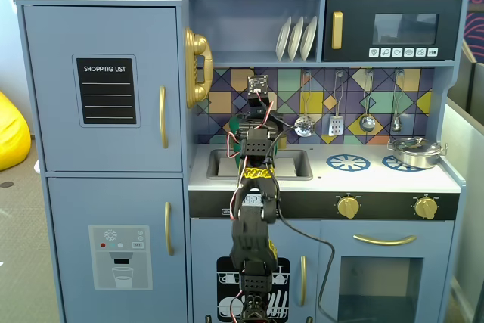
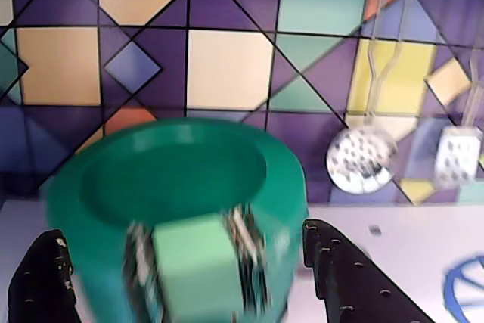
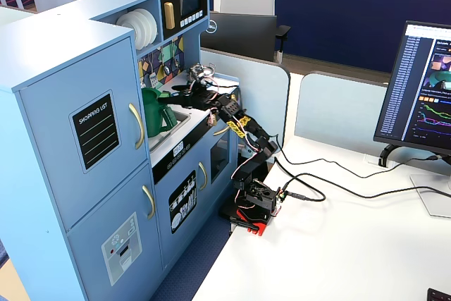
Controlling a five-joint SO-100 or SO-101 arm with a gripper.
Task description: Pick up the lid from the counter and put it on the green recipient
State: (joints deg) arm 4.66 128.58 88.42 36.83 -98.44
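Wrist view: the claw (image 2: 189, 281) is spread wide, its two black fingers (image 2: 348, 281) entering from the lower corners. Between them stands the green recipient (image 2: 178, 187), open mouth upward, with a lighter green strap handle (image 2: 197, 274) facing the camera. Motion blur smears the pot's front, so whether either finger touches its wall cannot be told; nothing is pinched. The pot's base is cut off by the lower edge. Behind the claw lies the tiled backsplash (image 2: 227, 66), and up and to the right of it hang a perforated skimmer (image 2: 361, 158) and a slotted spatula (image 2: 457, 156), both soft in focus. A strip of the white counter (image 2: 408, 232) shows to the right of the claw, with part of a blue burner ring (image 2: 465, 293) at the frame edge.

In a fixed view from the front, the black arm (image 1: 253, 217) rises ahead of the sink (image 1: 291, 164) and hides the claw and most of the pot. A silver pan (image 1: 416, 151) sits far to the right of the arm on the counter (image 1: 378, 179).

In a fixed view from the side, the arm (image 3: 239, 128) reaches over the counter toward the recipient (image 3: 155, 112), which stands at the claw's tip (image 3: 171, 101); the fingers are too small to resolve. The lid cannot be made out in any view.
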